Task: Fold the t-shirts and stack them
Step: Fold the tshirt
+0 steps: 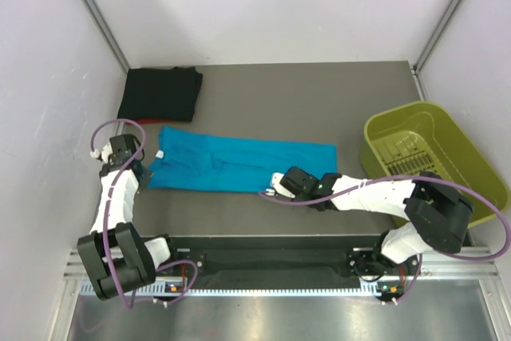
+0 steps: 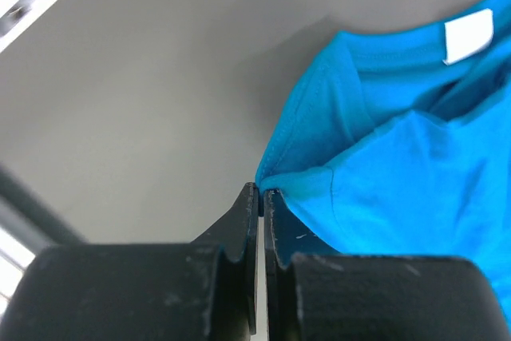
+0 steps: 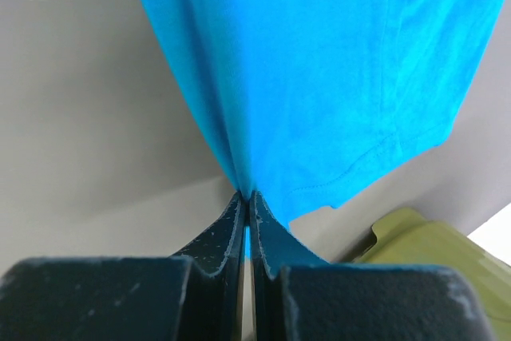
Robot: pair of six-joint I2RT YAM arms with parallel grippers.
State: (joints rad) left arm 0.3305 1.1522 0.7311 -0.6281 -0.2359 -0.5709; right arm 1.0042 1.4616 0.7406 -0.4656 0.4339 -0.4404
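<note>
The teal-blue t-shirt [image 1: 239, 161] lies in a long folded strip across the middle of the table, its white neck label [image 1: 160, 153] at the left end. My left gripper [image 1: 142, 167] is shut on the shirt's left corner; the left wrist view shows the cloth [image 2: 399, 165] pinched at the tips [image 2: 262, 191]. My right gripper [image 1: 271, 189] is shut on the shirt's near edge; the right wrist view shows the cloth [image 3: 319, 53] rising from the closed tips [image 3: 246, 195]. The black t-shirt [image 1: 160, 93] lies folded at the back left. The red shirt is hidden but for a strip under the black t-shirt's front edge.
A yellow-green plastic bin [image 1: 369, 135] stands at the right of the table, close behind my right arm; its corner shows in the right wrist view [image 3: 415, 237]. White walls close in the left, back and right sides.
</note>
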